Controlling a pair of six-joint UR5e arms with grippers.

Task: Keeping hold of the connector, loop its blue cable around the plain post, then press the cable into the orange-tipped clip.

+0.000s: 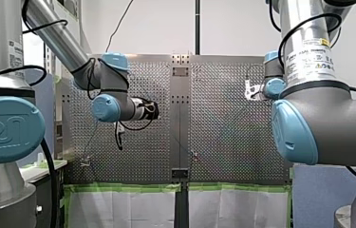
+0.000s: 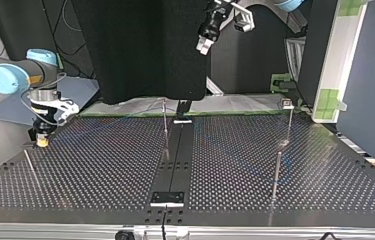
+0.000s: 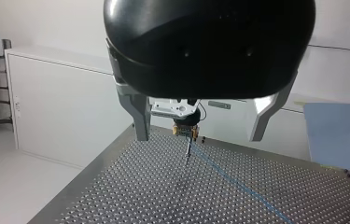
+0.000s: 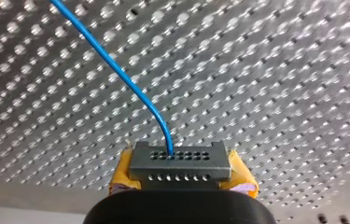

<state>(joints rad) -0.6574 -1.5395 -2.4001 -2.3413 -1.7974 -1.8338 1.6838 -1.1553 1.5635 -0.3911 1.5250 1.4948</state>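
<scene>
Right now the grey connector (image 4: 179, 161) is pinched between the yellow pads (image 4: 121, 175) of my right jaws, held low over the perforated surface (image 4: 280, 70) near its edge at the top view's left. Its blue cable (image 4: 116, 70) leaves one of the connector's small holes and runs off across the surface. My left jaws are spread wide with nothing between them, raised well above the surface and well apart from the connector, while a thin upright post (image 2: 165, 125) stands near the surface's middle.
</scene>
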